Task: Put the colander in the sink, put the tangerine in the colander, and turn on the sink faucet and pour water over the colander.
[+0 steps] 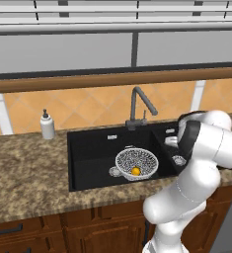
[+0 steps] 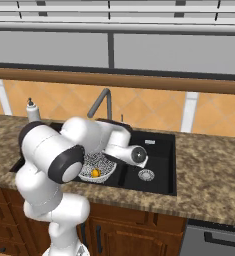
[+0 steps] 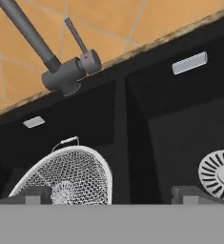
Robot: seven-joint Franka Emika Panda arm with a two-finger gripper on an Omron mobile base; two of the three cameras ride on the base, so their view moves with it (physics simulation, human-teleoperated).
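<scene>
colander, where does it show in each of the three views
Left base view: colander at centre, in the sink's wide basin, tangerine inside.
Right base view: left of centre, partly behind the arm.
Hand view: bottom left.
Shared landmark: the sink faucet behind it.

Right base view: arm covers the near left part of the colander [image 2: 96, 167] and most of the sink's [image 2: 161, 150] wide basin. Faucet [image 2: 101, 105] base hidden behind the arm.

Hand view: colander [image 3: 73, 174] cut off at the bottom; faucet spout [image 3: 23, 26] runs out at upper left. Fingertips [image 3: 35, 194] barely show; grip state unclear.

Left base view: arm hides the small basin's right side.
</scene>
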